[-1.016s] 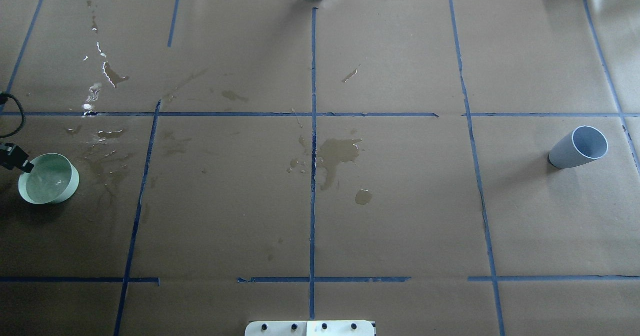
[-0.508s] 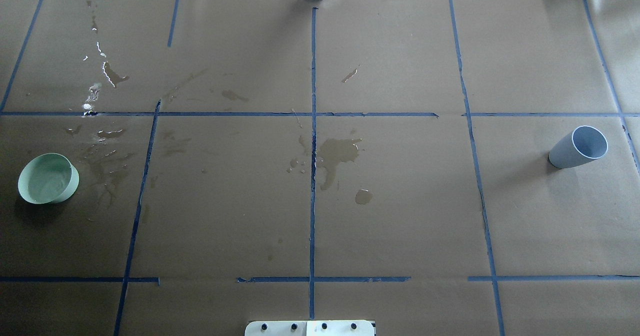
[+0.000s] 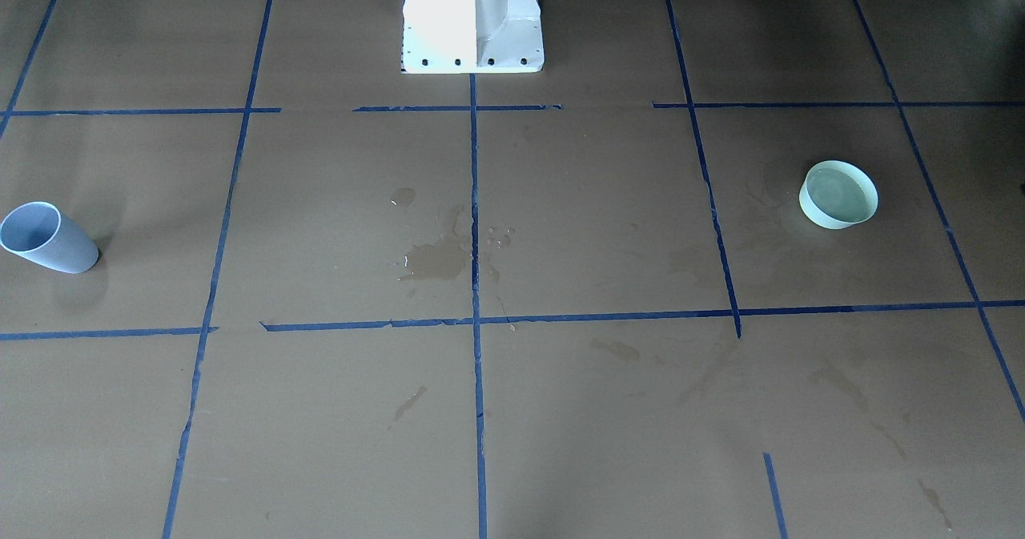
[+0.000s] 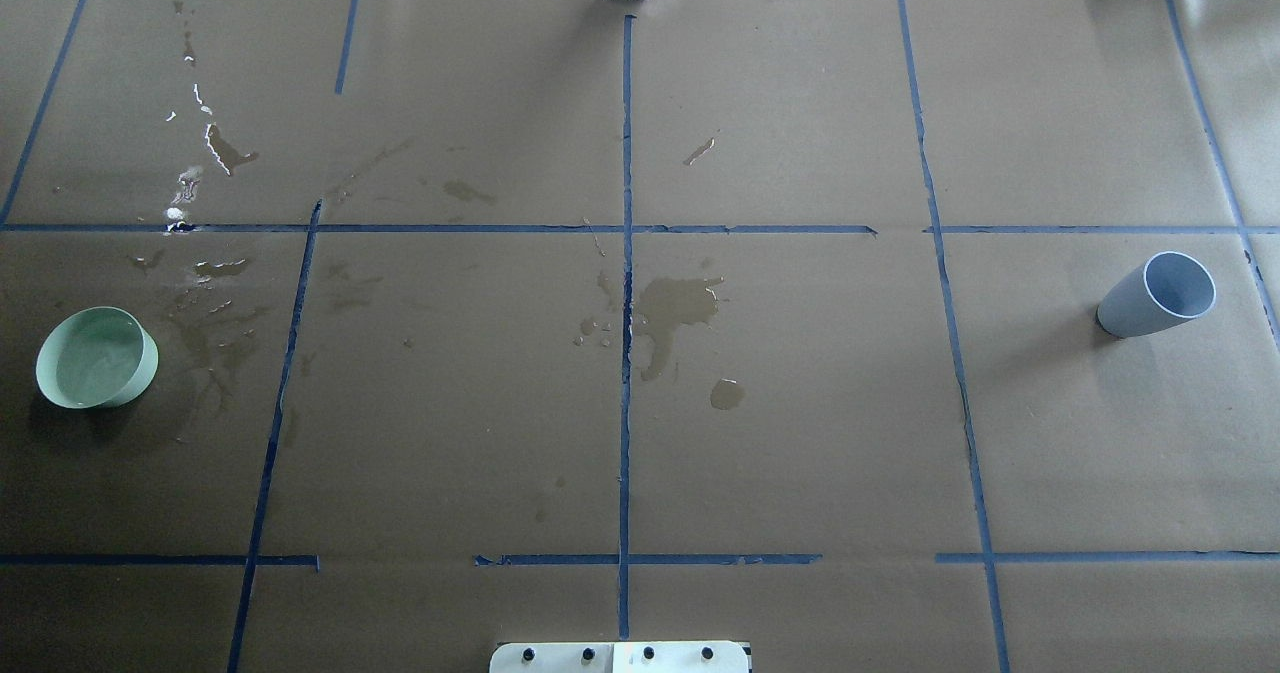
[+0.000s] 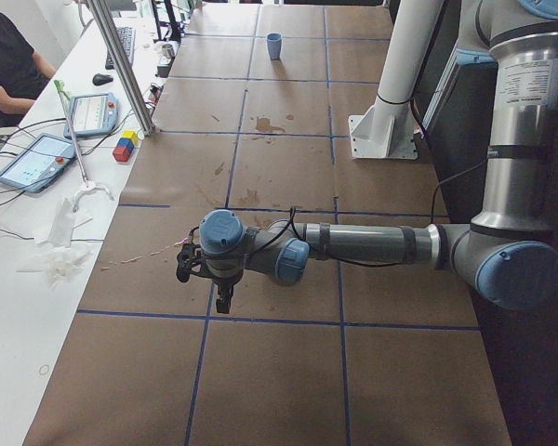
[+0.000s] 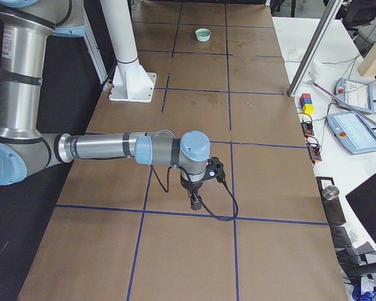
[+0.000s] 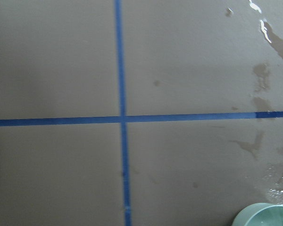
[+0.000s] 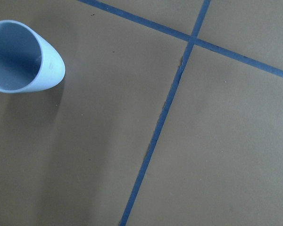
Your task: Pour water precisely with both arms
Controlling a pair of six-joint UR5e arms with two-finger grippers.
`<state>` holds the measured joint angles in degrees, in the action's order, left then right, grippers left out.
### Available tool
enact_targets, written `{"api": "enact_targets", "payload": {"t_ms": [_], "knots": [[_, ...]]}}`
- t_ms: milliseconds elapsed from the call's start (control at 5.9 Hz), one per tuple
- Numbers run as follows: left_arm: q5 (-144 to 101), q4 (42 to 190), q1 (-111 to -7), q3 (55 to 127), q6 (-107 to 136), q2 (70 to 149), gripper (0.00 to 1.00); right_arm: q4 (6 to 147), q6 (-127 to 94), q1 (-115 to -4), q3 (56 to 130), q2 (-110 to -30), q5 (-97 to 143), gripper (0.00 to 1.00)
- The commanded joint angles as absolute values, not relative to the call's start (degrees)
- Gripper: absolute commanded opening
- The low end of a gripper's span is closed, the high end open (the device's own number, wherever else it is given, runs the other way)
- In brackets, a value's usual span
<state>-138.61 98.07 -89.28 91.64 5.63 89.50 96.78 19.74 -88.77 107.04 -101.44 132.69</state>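
A pale green bowl (image 4: pixel 97 358) stands at the table's left end and holds water (image 4: pixel 92 363) with a greyish sheen; it also shows in the front view (image 3: pixel 838 195) and at the lower edge of the left wrist view (image 7: pixel 266 215). A light blue cup (image 4: pixel 1157 295) stands upright at the right end and looks empty in the right wrist view (image 8: pixel 23 56). My left gripper (image 5: pixel 225 299) and right gripper (image 6: pixel 195 202) show only in the side views, over the table's ends. I cannot tell whether either is open or shut.
Brown paper with blue tape lines covers the table. Spilled puddles lie at the centre (image 4: pixel 675 308) and wet streaks beside the bowl (image 4: pixel 215 328). The white pedestal (image 3: pixel 472 18) stands at the robot's side. Tablets and coloured blocks (image 5: pixel 124 147) lie on the operators' bench.
One second ago my left gripper was at the bowl's left rim at the overhead view's edge. It has since drawn out of that view. The bowl and cup have not moved.
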Motion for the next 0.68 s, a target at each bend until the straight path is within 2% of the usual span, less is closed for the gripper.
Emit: {"api": "enact_targets", "payload": {"t_ms": [0,508], "knots": [[-137.47,86.08,-91.93,95.78,-1.93,88.43,1.0,96.77,19.95,-88.77,106.7,-101.69,132.37,1.0],[-137.46,86.04,-91.06,98.08,-2.11,83.77,1.0,96.77,19.95,-88.68,105.82,-101.51,133.06,1.0]]}}
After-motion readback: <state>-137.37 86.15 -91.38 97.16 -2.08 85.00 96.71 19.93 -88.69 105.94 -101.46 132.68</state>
